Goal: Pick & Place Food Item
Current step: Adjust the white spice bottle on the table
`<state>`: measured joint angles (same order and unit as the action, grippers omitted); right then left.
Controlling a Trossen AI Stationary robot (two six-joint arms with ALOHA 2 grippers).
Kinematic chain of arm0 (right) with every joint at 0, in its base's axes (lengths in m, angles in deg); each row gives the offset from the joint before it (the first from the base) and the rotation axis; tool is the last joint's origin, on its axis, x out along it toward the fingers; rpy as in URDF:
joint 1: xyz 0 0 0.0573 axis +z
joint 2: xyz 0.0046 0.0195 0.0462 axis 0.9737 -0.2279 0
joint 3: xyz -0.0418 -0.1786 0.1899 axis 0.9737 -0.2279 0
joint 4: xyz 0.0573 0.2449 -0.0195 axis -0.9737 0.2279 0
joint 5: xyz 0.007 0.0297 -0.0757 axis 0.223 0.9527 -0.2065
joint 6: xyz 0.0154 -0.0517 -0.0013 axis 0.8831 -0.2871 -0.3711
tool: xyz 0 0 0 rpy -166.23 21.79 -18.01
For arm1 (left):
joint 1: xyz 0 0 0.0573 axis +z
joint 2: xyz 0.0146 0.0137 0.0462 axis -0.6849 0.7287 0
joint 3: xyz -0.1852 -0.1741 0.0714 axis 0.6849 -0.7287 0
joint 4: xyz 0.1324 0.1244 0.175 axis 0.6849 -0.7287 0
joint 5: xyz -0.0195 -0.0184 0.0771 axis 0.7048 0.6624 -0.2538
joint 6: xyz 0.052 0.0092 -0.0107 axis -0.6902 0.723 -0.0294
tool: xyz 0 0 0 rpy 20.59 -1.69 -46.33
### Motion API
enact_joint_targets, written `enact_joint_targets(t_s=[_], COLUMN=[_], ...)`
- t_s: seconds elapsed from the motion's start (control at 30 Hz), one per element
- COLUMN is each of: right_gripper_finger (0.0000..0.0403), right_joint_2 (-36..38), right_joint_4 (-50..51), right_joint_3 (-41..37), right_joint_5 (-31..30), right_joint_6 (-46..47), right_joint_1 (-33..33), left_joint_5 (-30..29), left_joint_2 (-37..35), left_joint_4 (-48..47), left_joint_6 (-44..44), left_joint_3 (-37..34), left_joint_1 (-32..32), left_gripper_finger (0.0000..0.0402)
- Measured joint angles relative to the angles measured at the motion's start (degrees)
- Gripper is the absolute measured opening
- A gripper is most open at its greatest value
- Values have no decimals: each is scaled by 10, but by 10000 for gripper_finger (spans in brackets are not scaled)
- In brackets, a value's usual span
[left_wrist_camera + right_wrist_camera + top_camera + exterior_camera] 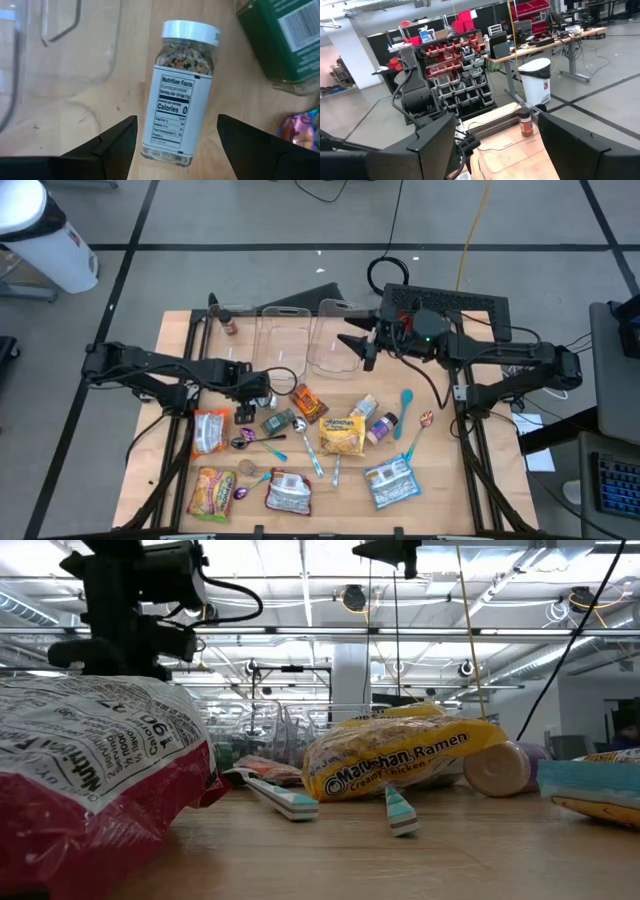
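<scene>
A spice jar (179,95) with a white cap and a nutrition label lies on its side on the wooden table. My left gripper (176,119) (250,395) points down over it, open, with one finger on each side of the jar's lower half and a gap on both sides. The gripper hides the jar in the high view. My right gripper (358,345) (496,117) hangs open and level above the clear containers at the far side, with nothing between its fingers.
Three clear containers (283,335) (335,340) stand at the far side; one (65,50) is close to the jar. A green packet (280,40), an orange packet (310,402), a ramen pack (342,435), other bags, spoons and a small jar (231,326) are spread over the table.
</scene>
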<state>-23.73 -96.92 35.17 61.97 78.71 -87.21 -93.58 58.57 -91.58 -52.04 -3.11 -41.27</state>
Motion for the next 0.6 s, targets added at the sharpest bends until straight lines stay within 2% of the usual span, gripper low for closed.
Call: enact_joint_targets(t_s=[0.2, 0.6], right_gripper_finger=[279, 279], right_joint_2=[0, 0], right_joint_4=[2, 3], right_joint_3=[0, 0], right_joint_5=[0, 0], right_joint_6=[0, 3], right_joint_1=[-9, -13], left_joint_5=[16, 12], left_joint_2=[0, -1], left_joint_4=[36, 72], left_joint_6=[-5, 20], left_joint_3=[-29, -60], left_joint_1=[0, 0], left_gripper_finger=[278, 247])
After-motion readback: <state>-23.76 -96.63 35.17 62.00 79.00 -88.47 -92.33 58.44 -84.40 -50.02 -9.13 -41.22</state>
